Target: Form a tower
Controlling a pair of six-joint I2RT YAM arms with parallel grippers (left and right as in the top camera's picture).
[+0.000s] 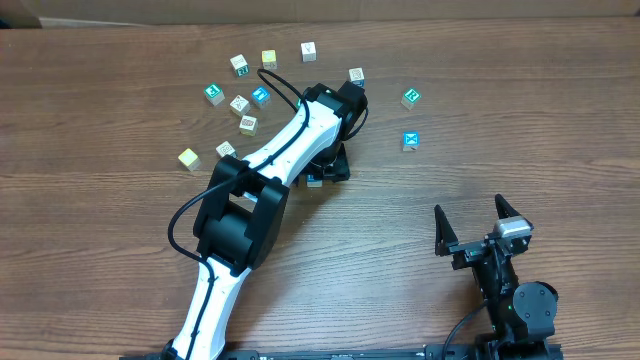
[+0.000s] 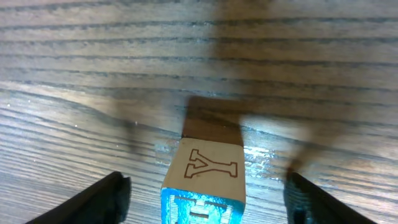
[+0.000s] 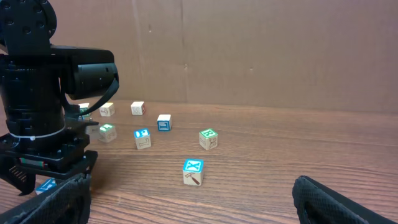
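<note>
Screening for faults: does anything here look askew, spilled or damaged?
Nothing stands out. The loose cubes lie scattered on the table, none visibly damaged. The Y cube sits square between the open fingers of the left end effector, touching neither.

You look straight down overhead; left wrist sits close over the tabletop (image 2: 93,62); right wrist looks low toward 11 o'clock, sharing the blue-X cube (image 3: 193,167) with overhead.

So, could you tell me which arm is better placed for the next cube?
Left. The left claw, open, straddles the Y cube amid the loose cubes; the right claw sits open at the near edge, away from them.
</note>
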